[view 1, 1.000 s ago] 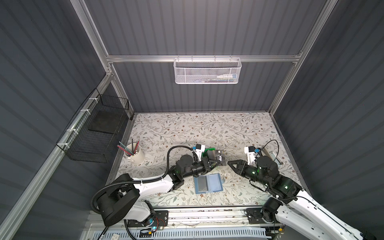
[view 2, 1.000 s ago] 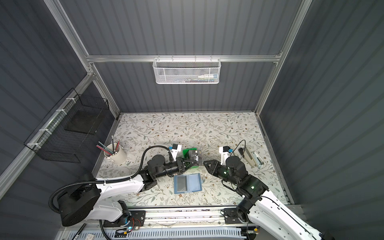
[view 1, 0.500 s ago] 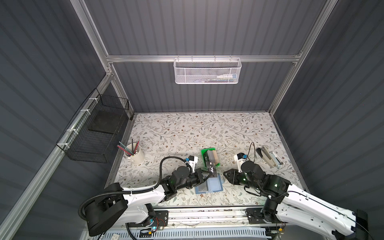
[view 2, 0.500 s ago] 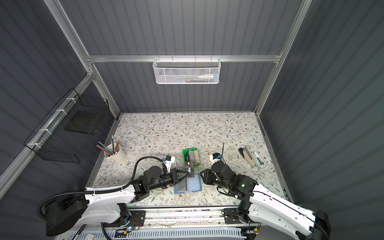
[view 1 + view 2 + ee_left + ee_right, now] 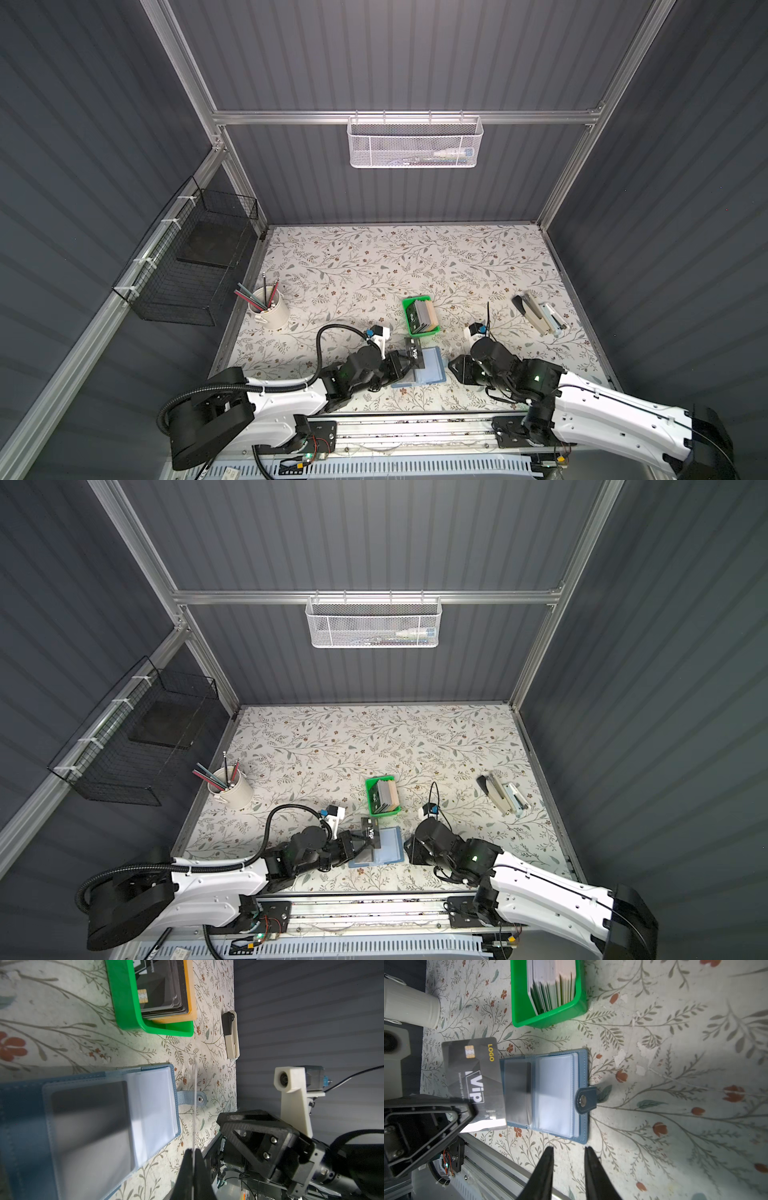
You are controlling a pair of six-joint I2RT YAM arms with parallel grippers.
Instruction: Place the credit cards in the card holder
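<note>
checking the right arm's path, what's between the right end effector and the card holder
Nothing: in the right wrist view only bare tabletop separates the right end effector from the card holder.

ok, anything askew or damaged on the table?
Nothing spilled. Only oddity: the floral table covering is chipped in small white patches beside the open card holder. The credit cards in the green tray lean, but are contained.

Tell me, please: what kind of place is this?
Probably a robot test booth dressed as a desk: grey walls on an aluminium frame, a left arm and a right arm at the front, and a pencil cup and a stapler on the flowered tabletop.
</note>
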